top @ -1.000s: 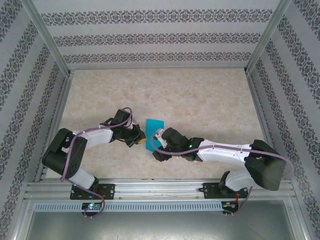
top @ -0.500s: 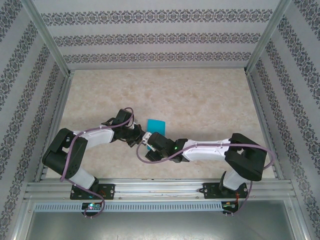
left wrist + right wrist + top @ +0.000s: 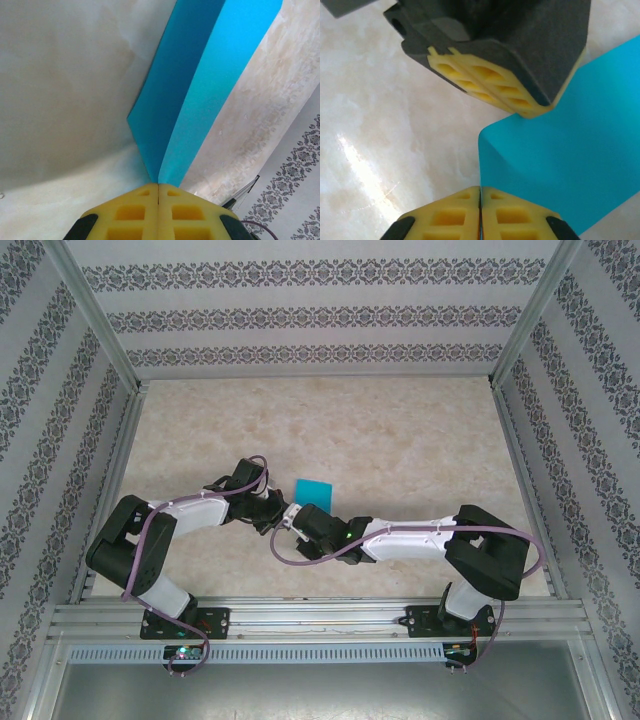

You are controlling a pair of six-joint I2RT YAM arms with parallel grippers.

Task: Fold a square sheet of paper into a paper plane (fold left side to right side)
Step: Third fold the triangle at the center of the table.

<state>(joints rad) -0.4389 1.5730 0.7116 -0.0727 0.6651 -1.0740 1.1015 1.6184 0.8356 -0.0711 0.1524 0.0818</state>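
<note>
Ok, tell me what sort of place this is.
Most likely a robot test booth, not a home: patterned panels wall in a marble-look table, framed by aluminium rails with the left arm and right arm bolted on.

Checked all three feeds: no lettering, labels, brand marks, numbers or signs that I can read. The square sheet of paper [image 3: 220, 60] is plain blue on the faces that show. The bands on the walls [image 3: 320, 318] are repeating ornament, not script.
</note>
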